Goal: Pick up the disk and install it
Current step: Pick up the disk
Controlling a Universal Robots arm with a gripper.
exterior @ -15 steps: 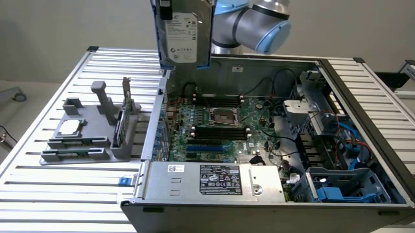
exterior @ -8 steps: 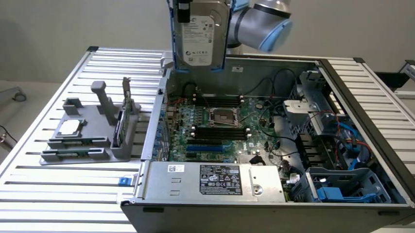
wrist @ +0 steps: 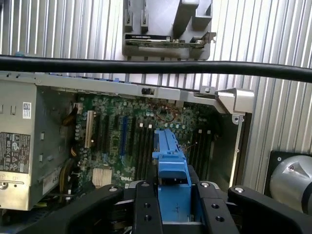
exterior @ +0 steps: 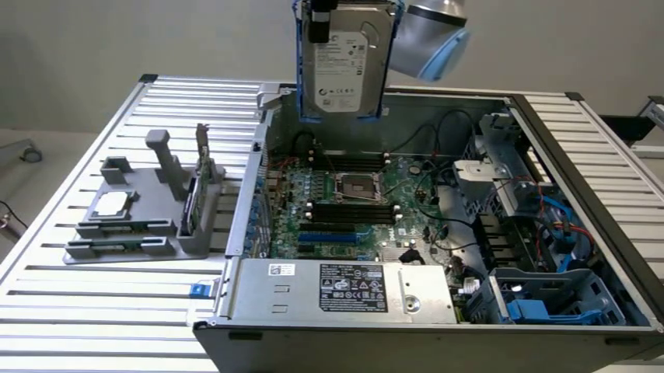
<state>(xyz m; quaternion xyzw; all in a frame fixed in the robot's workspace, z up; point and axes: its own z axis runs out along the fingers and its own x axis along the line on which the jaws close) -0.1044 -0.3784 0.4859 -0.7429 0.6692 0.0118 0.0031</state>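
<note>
Ribbed metal worktop (exterior: 83, 311) carries the open computer case (exterior: 623, 256). At twelve o'clock above it, my gripper (wrist: 174, 195) pinches the disk (exterior: 347, 66) between its jaws, gripping the blue carrier. I judge the disk heavy, rigid and shock-sensitive.

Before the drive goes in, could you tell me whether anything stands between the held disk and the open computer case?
Nothing visible does. The pincer holds the disk upright above the open computer case, with clear air beneath it. Cables lie by the drive cage at the exterior view's right, near a blue caddy.
</note>
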